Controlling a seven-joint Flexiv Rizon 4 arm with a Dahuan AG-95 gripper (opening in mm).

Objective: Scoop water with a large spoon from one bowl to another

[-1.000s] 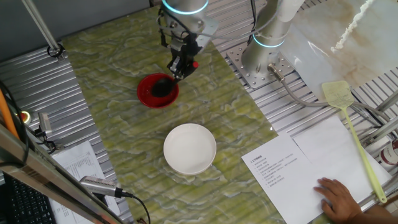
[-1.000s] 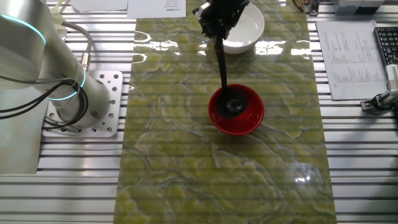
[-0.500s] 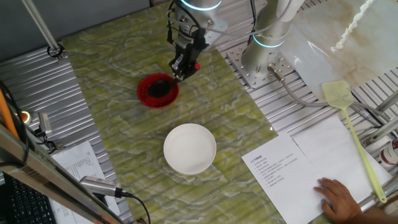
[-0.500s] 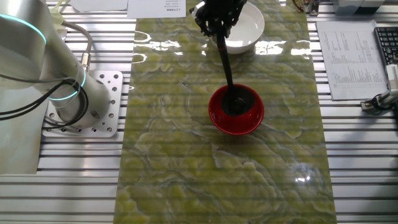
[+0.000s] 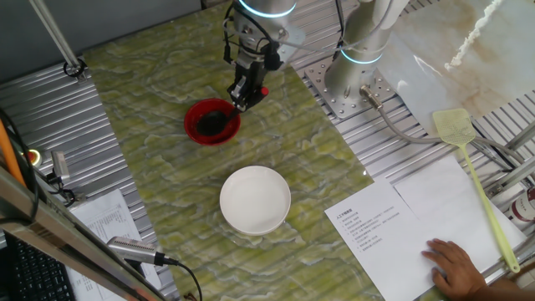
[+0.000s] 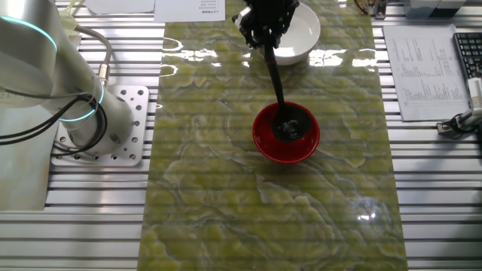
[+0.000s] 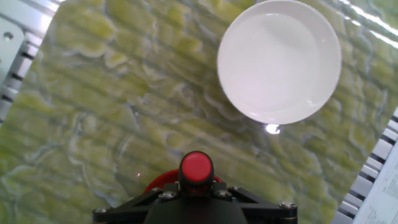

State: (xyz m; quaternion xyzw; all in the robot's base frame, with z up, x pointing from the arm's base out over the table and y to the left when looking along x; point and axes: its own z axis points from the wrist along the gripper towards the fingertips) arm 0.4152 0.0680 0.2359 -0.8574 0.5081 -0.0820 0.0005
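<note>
Gripper (image 5: 245, 90) clamped on ladle (image 6: 277, 75) handle, long axis tilted, cup down inside red bowl (image 6: 265, 140), red tip up.

Hand view: hand (image 7: 196, 202) cut off by the bottom edge; its black fingers show, closed around the handle. Ladle (image 7: 196, 168) seen end-on, only the red handle tip visible; shaft and cup hidden behind it. Red bowl (image 7: 163, 180) just a thin arc of rim beside the tip, the rest covered by the hand.

One fixed view: finger state on the ladle handle (image 5: 248, 89) too small to resolve. Water level in the red bowl under the cup cannot be told.

The other fixed view: white bowl (image 6: 302, 34) beyond the hand partly blocked by it; contents not discernible.
</note>
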